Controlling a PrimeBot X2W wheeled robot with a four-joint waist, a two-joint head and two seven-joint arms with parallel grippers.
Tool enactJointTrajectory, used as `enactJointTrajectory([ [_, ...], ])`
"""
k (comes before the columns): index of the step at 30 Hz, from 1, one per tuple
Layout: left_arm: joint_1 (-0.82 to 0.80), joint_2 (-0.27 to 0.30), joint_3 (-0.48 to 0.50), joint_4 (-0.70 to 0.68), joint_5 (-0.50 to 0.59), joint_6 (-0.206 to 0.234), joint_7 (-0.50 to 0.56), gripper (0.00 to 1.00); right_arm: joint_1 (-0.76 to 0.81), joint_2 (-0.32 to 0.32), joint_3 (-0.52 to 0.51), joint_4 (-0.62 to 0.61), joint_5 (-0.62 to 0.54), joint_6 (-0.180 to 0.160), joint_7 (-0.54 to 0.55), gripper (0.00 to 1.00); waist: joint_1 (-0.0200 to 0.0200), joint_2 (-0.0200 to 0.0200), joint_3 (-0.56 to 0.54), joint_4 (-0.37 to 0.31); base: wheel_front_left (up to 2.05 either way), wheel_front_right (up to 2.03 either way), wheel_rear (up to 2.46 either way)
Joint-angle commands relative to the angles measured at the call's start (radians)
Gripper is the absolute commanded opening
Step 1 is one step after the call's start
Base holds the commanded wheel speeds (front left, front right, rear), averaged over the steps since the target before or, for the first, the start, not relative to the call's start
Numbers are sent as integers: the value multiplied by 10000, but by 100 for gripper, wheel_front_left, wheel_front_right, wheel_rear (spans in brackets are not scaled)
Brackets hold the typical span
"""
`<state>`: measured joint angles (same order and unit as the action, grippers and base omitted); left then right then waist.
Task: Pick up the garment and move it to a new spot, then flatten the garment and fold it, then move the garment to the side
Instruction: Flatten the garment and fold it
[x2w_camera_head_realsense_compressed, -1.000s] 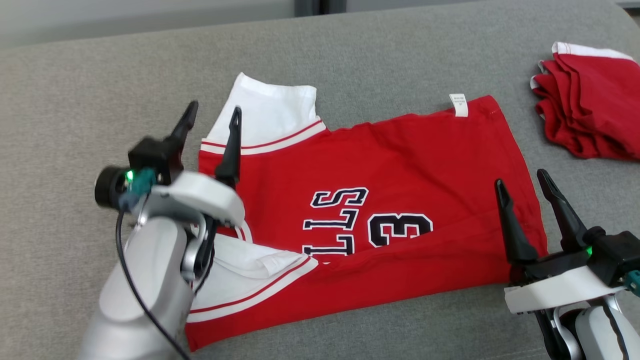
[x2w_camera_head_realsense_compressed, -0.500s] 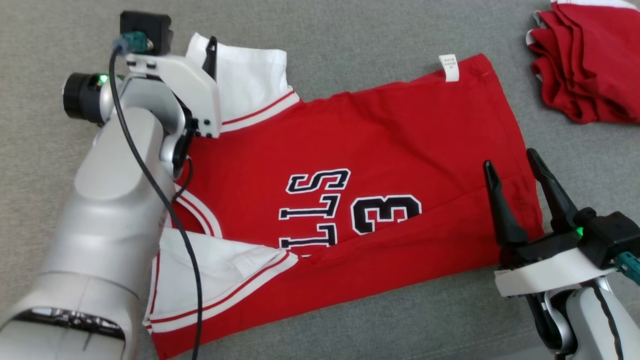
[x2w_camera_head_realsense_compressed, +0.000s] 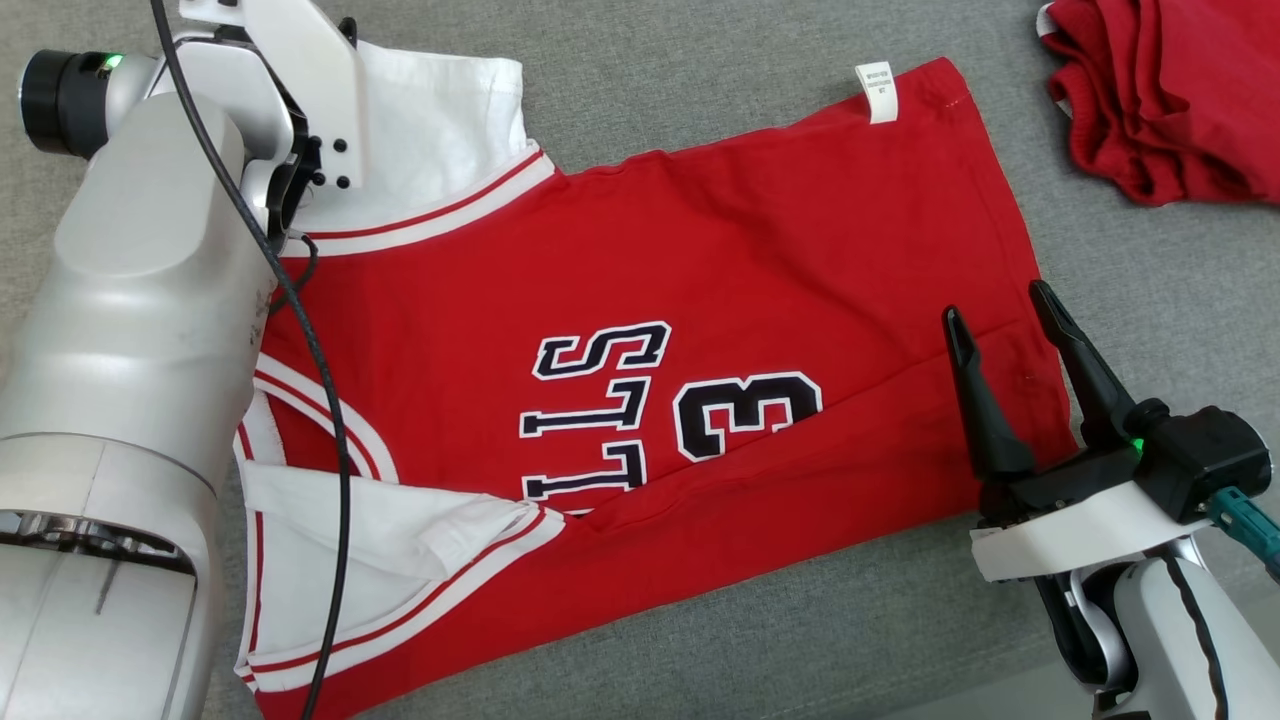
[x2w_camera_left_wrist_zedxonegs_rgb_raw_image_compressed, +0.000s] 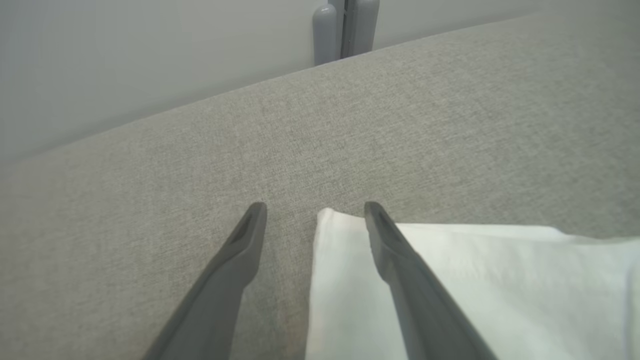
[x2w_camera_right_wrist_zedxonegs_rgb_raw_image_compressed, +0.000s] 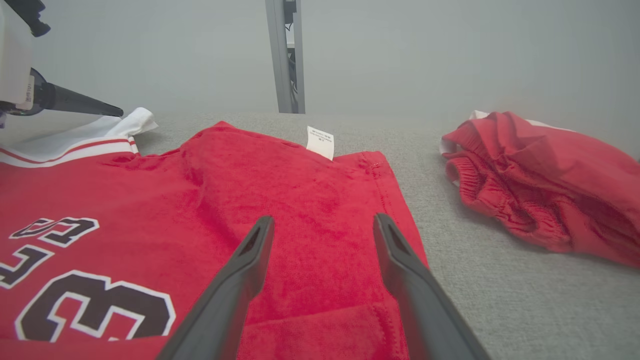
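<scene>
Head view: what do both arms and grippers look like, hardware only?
The left arm has a glossy silver-grey shell, a black cable along it, a white wrist bracket and a black cylindrical camera with a green light. The right arm has a pale shell with a black seam, a white bracket, a black block and a teal connector. The left gripper and right gripper each have two long, dark, tapered fingers.

The head camera looks steeply down on the jersey (x2w_camera_head_realsense_compressed: 760, 260); both wrist cameras skim low toward the far wall (x2w_camera_right_wrist_zedxonegs_rgb_raw_image_compressed: 450, 50), sharing its white sleeve (x2w_camera_head_realsense_compressed: 430, 130).
</scene>
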<state>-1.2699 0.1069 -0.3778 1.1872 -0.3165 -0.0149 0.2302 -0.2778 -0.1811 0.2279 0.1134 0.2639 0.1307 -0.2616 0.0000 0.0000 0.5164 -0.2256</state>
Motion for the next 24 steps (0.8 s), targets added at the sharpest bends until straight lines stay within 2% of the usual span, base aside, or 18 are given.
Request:
enactJointTrajectory([
  [1, -139, 20, 22, 92, -31, 34, 42, 100, -58, -22, -20, 44, -39, 4, -52, 100, 0, 0, -2, -30, 0, 0, 0],
  [3, -202, 57, -33, 300, -52, -47, 251, 100, -73, -14, -2, 58, -46, 4, -52, 100, 0, 0, -16, -73, 0, 0, 0],
  [4, -202, 55, -27, 385, -103, -102, 370, 90, -81, -12, 0, 64, -50, 4, -52, 100, 0, 0, -25, -88, 0, 0, 0],
  [6, -167, 46, -85, 500, -120, -215, 555, 51, -86, -16, -22, 69, -60, 4, -52, 100, 0, 0, -50, -101, 0, 0, 0],
  [7, -163, 39, -95, 539, -138, -248, 584, 35, -85, -21, -44, 64, -74, 4, -52, 100, 0, 0, -59, -101, 0, 0, 0],
  [8, -158, 37, -127, 570, -130, -291, 584, 0, -86, -32, -56, 61, -86, 4, -52, 100, 0, 0, -70, -100, 0, 0, 0],
  [16, -191, 77, -171, 380, -219, -486, -614, 0, -424, -189, -65, 215, 205, 4, -52, 100, 0, 0, -174, 62, 0, 0, 0],
  [18, -151, 49, -91, 379, -372, -623, -818, 0, -746, -316, 111, 677, 680, 4, -50, 100, 0, 0, -193, 105, 0, 0, 0],
  [21, -204, 79, -23, 316, -563, -827, -1001, 0, -1772, -658, 308, 1458, 1389, 4, 750, 100, 0, 0, -146, 146, 0, 0, 0],
  [24, -333, 162, -66, 250, -658, -963, -1072, 0, -2862, -935, 426, 2075, 2108, 4, 2122, 100, 0, 0, -78, 195, 0, 0, 0],
])
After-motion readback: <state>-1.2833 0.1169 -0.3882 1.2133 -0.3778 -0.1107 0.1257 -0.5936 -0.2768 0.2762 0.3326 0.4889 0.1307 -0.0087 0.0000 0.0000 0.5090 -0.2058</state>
